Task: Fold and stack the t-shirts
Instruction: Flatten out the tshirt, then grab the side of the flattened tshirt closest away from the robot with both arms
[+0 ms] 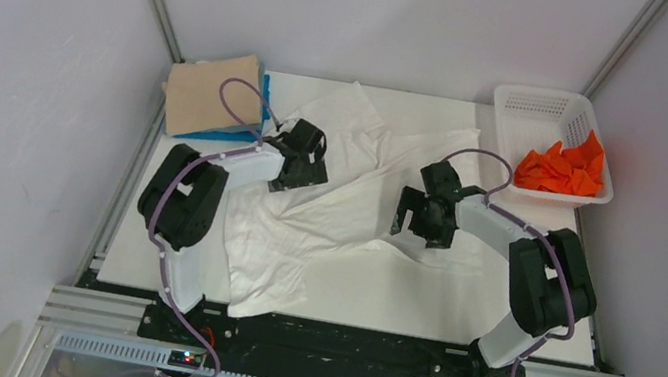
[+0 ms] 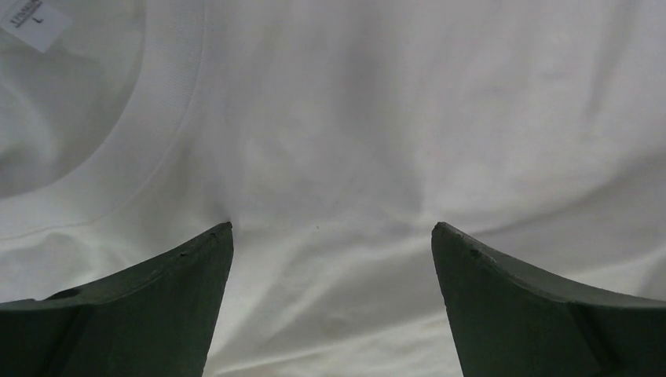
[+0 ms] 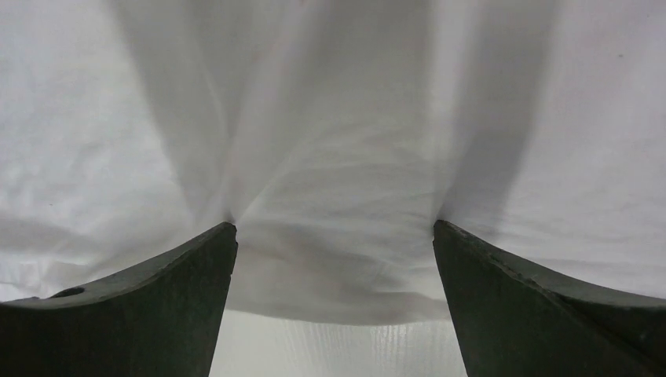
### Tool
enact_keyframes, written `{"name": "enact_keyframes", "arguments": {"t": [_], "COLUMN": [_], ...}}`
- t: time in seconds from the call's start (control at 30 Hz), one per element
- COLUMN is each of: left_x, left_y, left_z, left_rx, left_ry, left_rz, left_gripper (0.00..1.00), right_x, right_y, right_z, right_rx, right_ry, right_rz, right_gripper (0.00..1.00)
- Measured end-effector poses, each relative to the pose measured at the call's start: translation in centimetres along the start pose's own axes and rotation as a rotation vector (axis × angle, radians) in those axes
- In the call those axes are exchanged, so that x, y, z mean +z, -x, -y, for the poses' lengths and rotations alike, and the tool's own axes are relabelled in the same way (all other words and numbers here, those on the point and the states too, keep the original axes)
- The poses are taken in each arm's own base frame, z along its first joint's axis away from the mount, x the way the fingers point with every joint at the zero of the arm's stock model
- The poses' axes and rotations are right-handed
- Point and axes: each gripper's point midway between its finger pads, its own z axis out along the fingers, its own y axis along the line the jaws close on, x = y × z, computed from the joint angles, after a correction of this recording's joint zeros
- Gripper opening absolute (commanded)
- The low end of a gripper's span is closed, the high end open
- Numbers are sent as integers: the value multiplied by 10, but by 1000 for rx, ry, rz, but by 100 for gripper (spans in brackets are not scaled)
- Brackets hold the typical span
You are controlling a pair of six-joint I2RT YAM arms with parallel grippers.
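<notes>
Two shirts look done: the beige-tan t-shirt (image 1: 211,93) lies folded at the far left corner on top of the blue t-shirt (image 1: 217,135), which shows only as a rim under it. That's prob. the stack's spot, kept out of the work area. The orange t-shirt (image 1: 561,169) sits crumpled in the white basket (image 1: 536,101) at far right, not yet started. The white t-shirt (image 1: 347,206) is the one in hand, spread rumpled across the middle of the table (image 1: 393,304) w/ one part reaching the near edge.

The left gripper (image 2: 331,232) is over the shirt just beside the collar (image 2: 157,165), w/ the size label (image 2: 31,20) showing inside the neck. Its jaws are spread wide w/ nothing between them, and the tips seem to touch the cloth. The right gripper (image 3: 334,228) is the same: released, jaws wide, tips on cloth near a hem w/ bare table below it. Creases run into both its tips, so it's prob. pressing down.

Judgement: the arms sit well apart on the shirt, one per side, to pinch 2 spots and pull it flat before folding. Risk: the cloth is thin and a pinch may take 2 layers
</notes>
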Motion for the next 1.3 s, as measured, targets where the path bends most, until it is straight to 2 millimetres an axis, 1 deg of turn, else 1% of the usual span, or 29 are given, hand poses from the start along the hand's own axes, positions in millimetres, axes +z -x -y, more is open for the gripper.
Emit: {"name": "enact_keyframes", "arguments": {"t": [0.07, 0.17, 0.33, 0.37, 0.53, 0.67, 0.8, 0.9, 0.97, 1.03, 1.07, 1.1, 1.17, 1.2, 1.23, 1.3], "left_x": [9, 10, 12, 12, 11, 11, 9, 3, -3, -13, -22, -32, -59, -75, -87, -112], "left_y": [-4, 1, 3, 3, 6, 6, 5, 0, -3, -2, 0, 2, 9, 12, 13, 9], "left_z": [-5, -2, -5, -5, -6, -5, -5, -6, -9, -11, -13, -14, -18, -21, -23, -30], "left_rx": [-3, -22, -56, -64, -106, -119, -128, -126, -124, -126, -128, -130, -142, -149, -153, -162], "left_ry": [11, -5, -5, -6, -21, -33, -40, -48, -49, -58, -67, -78, -114, -136, -153, -188], "left_rz": [-26, -24, -27, -28, -21, -23, -26, -42, -49, -41, -28, -11, 40, 72, 96, 145], "left_gripper": [100, 100, 100, 100, 100, 100, 100, 100, 100, 100, 100, 100, 100, 100, 100, 100], "right_x": [0, -3, -11, -13, -24, -30, -36, -44, -53, -67, -76, -85, -100, -106, -109, -115], "right_y": [1, -2, -16, -16, -33, -44, -54, -71, -78, -78, -75, -72, -67, -66, -65, -62], "right_z": [-1, 2, 19, 23, 45, 51, 53, 60, 63, 61, 58, 56, 54, 56, 59, 70], "right_rx": [19, 51, 122, 143, 247, 285, 303, 314, 319, 319, 316, 311, 299, 297, 304, 339], "right_ry": [13, 24, 24, 24, 36, 53, 73, 59, 58, 90, 121, 148, 188, 195, 192, 174], "right_rz": [20, 44, 72, 81, 105, 119, 125, 96, 91, 123, 156, 192, 255, 281, 298, 337], "right_gripper": [99, 99, 99, 99, 99, 99, 99, 99, 99, 100, 100, 99, 99, 99, 99, 99]}}
